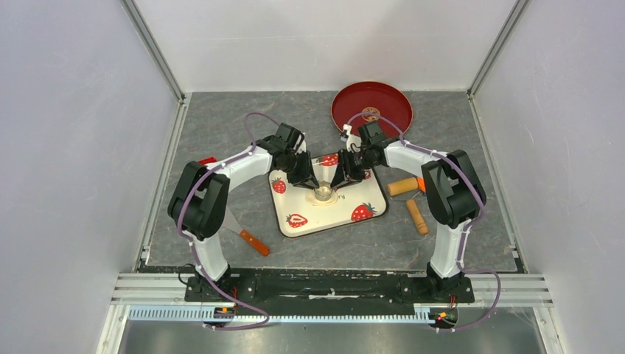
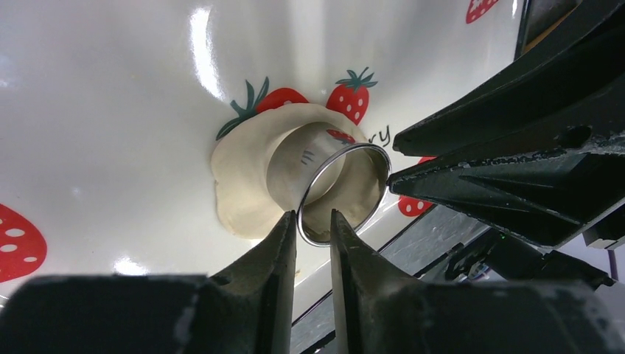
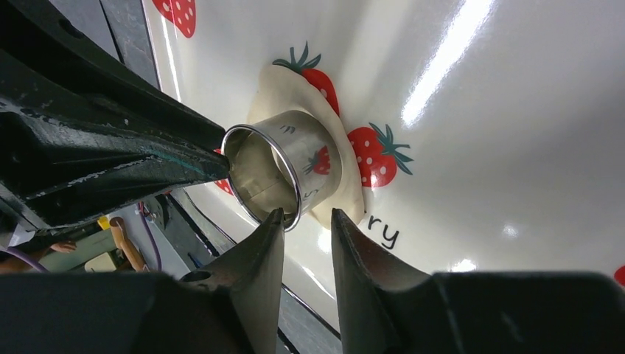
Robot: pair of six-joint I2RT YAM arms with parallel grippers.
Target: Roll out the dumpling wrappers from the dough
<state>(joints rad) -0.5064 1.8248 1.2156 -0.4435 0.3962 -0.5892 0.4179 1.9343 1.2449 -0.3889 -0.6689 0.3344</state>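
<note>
The dough (image 2: 243, 177) lay under the ring cutter (image 2: 295, 166), mid-tray (image 1: 328, 217).
My left pincer (image 2: 313, 221) was narrow, the cutter's rim between its tips, just above the dough; gripped or not, I cannot tell. My right pincer (image 3: 306, 217) was narrow too, the rim between its tips.

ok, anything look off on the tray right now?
One thing: the ring cutter sits off-centre on the dough, which is lopsided, wide on one side, barely a margin on the other. Cut disc could come out clipped. Nothing spilled or damaged.
</note>
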